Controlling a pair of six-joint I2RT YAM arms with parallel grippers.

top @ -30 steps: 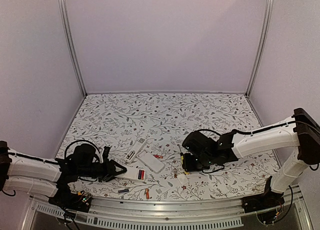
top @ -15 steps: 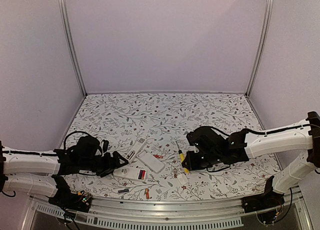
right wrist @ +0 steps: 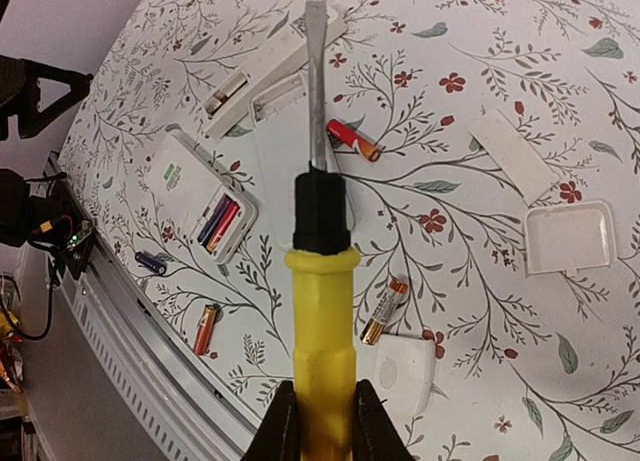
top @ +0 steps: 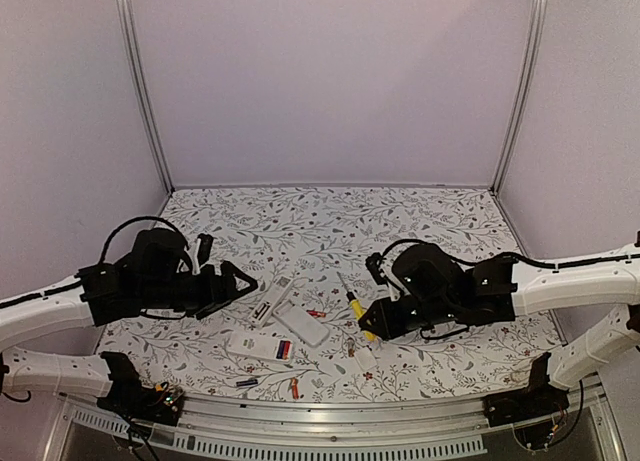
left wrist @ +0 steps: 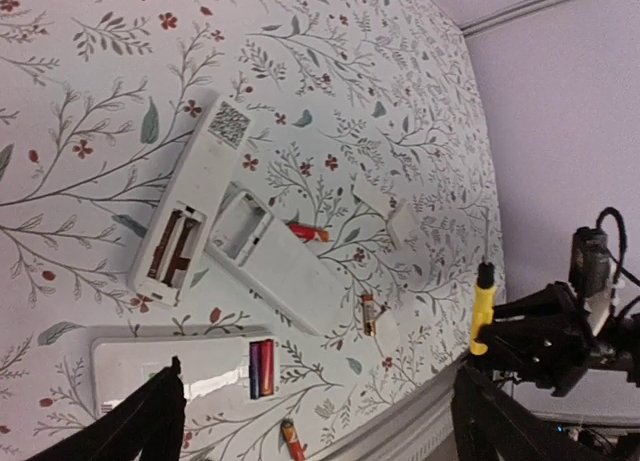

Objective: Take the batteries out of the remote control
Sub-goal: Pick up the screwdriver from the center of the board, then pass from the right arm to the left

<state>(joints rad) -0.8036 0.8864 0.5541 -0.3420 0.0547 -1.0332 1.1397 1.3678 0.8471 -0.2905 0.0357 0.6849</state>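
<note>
The white remote control (top: 255, 344) (left wrist: 190, 366) (right wrist: 190, 186) lies near the front edge with its compartment open. Two batteries (top: 284, 350) (left wrist: 261, 368) (right wrist: 219, 222), one red and one dark, sit inside it. Loose batteries lie on the cloth: a red one (top: 316, 313) (right wrist: 353, 140), an orange one (top: 294, 387) (left wrist: 291, 439) and a dark one (top: 247, 382) (right wrist: 150, 262). My left gripper (top: 226, 271) (left wrist: 320, 431) hangs open and empty above the table, left of the remotes. My right gripper (top: 376, 321) (right wrist: 322, 421) is shut on a yellow-handled screwdriver (top: 352, 305) (right wrist: 320, 311).
Two more white remotes (top: 272, 301) (top: 303, 325) lie side by side with empty compartments. White cover plates (right wrist: 510, 156) (right wrist: 570, 238) (right wrist: 405, 371) rest to the right, with another cell (right wrist: 384, 311) (left wrist: 369, 314) beside one. The metal front rail (top: 330, 421) borders the table.
My left gripper opened wide and rose off the table, away from the front remote. My right arm lifted a little, still gripping the screwdriver.
</note>
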